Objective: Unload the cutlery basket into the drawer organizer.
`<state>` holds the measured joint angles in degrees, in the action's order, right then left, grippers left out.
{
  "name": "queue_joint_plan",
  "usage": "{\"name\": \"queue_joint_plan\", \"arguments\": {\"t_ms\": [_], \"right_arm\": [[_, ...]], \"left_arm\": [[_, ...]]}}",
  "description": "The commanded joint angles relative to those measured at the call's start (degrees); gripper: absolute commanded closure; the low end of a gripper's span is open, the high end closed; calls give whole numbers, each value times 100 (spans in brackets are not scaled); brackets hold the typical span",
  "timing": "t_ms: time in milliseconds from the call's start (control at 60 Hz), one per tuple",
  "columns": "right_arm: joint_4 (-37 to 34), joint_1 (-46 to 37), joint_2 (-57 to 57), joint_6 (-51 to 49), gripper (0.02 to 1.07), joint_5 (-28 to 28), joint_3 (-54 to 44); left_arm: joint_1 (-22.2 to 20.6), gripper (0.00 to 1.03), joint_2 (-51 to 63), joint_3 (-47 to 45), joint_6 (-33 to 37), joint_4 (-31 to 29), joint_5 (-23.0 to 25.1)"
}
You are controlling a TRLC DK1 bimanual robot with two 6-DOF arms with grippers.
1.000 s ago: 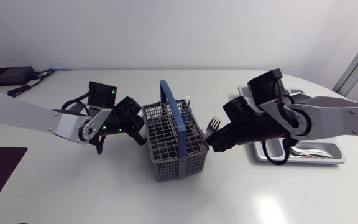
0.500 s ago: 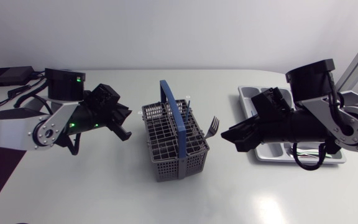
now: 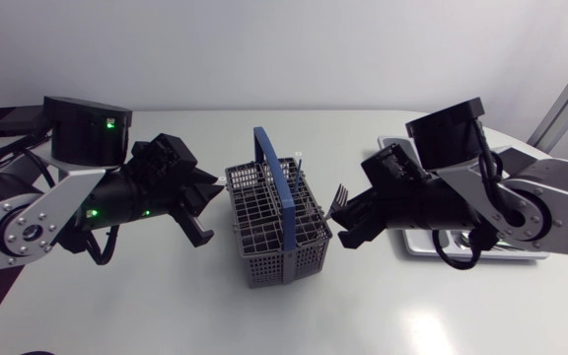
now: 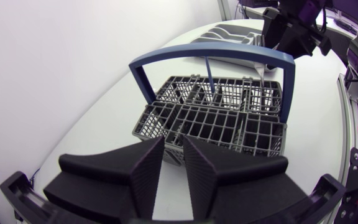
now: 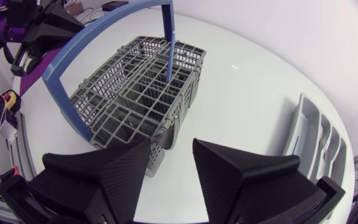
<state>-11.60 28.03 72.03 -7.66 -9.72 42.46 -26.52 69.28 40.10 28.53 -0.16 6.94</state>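
At centre: basket [image 3: 279, 232] upright, handle [image 3: 276, 182] along its length | fork [image 3: 338, 200] tines-up, perhaps leaning | left claw [image 4: 173, 140], right claw [image 5: 171, 144] narrowly parted, empty.

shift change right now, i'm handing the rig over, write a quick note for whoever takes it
Left hand: open, empty, just short of the grey wire cutlery basket with the blue handle.
Right hand: open, empty, at the basket's opposite side, beside the silver fork sticking up there.
Silver drawer organizer: behind the right arm, mostly hidden.
Done: cannot tell; nothing is held.
To do: the fork and a blue utensil in the basket go to the organizer.
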Motion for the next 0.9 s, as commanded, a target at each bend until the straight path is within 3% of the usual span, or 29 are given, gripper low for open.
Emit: {"name": "queue_joint_plan", "arguments": {"t_ms": [0,200,383,617,883], "right_arm": [[96,1,171,124,57,75,219],[149,1,320,116,72,110,386],[70,27,426,37,101,93,500],[-124,27,206,-43,101,66,500],[-423,36,-154,-139,101,49,623]], "left_arm": [[-169,78,-142,-90,-15,-45,-88],[-433,78,-169,-116,-50,-98,-193],[-749,78,-221,-46,-94,-335,-272],[-1382,78,-415,68,-173,-977,-545],[-1821,78,-353,77,-261,-1144,-826]]}}
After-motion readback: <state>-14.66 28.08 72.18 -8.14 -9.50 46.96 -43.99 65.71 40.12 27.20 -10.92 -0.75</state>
